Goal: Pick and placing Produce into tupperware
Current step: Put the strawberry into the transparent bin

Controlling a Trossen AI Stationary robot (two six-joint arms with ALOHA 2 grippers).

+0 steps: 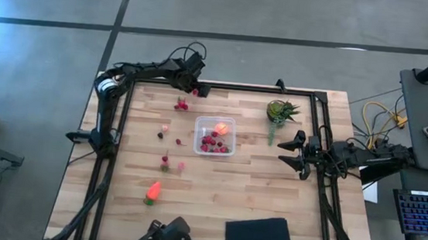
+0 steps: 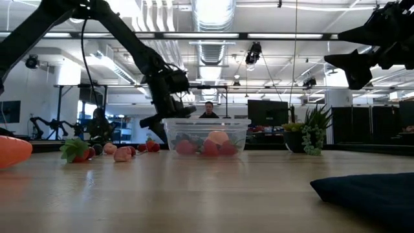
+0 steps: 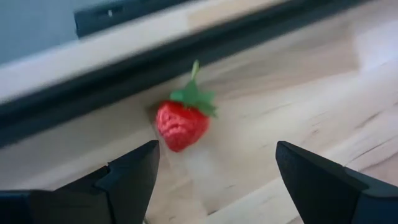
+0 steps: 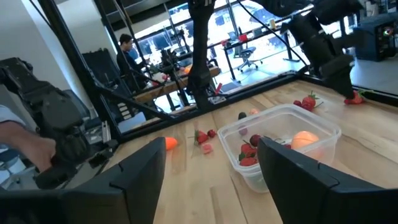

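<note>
the tupperware [image 1: 215,136] sat mid-bench, already holding several red berries and the round orange-red fruit [image 1: 221,128]. more berries and the carrot-like piece [image 1: 152,191] lay loose on the bench [image 1: 214,205]. the left hand [image 1: 196,90], fingers spread, hovered at the far rail. only its wrist view showed the strawberry [image 3: 181,122] between them. the right hand [image 1: 298,151] waited open by the right rail.

1. Setting: open-plan robotics lab or industrial workspace.
2. Evidence: exposed ceiling ducts [image 2: 213,16], monitors [image 2: 268,111], office chair [image 4: 250,55], concrete floor [image 1: 41,58], keyboard [image 1: 423,212], framed wooden table [image 1: 216,182].
</note>
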